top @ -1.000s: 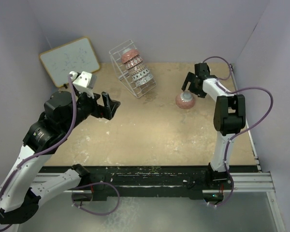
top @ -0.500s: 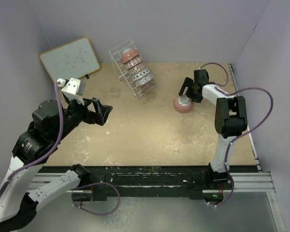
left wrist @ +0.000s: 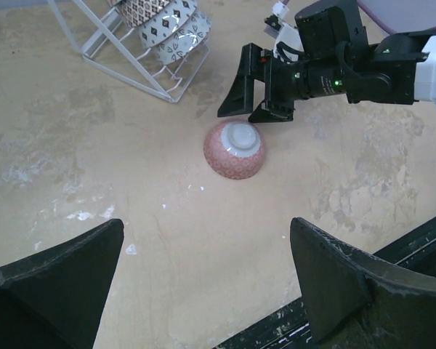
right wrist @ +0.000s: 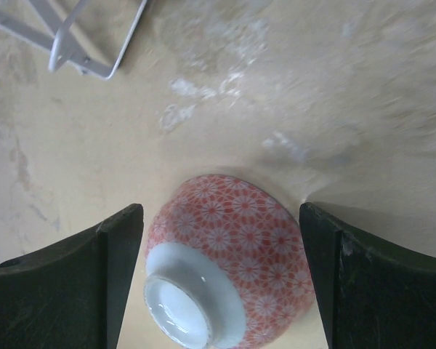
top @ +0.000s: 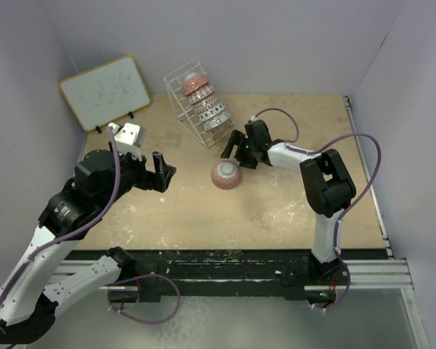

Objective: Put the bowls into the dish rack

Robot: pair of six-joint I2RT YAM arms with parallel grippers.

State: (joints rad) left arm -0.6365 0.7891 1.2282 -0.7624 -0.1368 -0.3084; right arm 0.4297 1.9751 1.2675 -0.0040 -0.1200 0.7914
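Note:
A red-patterned bowl (top: 226,175) with a white foot lies upside down on the tan table, in front of the dish rack. My right gripper (top: 235,155) reaches in from the right, open. Its fingers are at the bowl's back edge, not around it. The white wire dish rack (top: 180,102) stands at the back and holds several patterned bowls (top: 203,105) in a row. My left gripper (top: 165,171) hovers open left of the bowl (left wrist: 235,149), nothing between its fingers (left wrist: 65,276).
A wood-framed whiteboard (top: 105,91) leans at the back left. The rack's lower wire corner (right wrist: 94,69) lies just beyond the bowl. Lilac walls close in the left, back and right; the black rail (top: 225,265) runs along the near edge.
The right gripper has swept left from the right side to the table's middle, the bowl moving with it toward the rack. The left arm swung left, then back.

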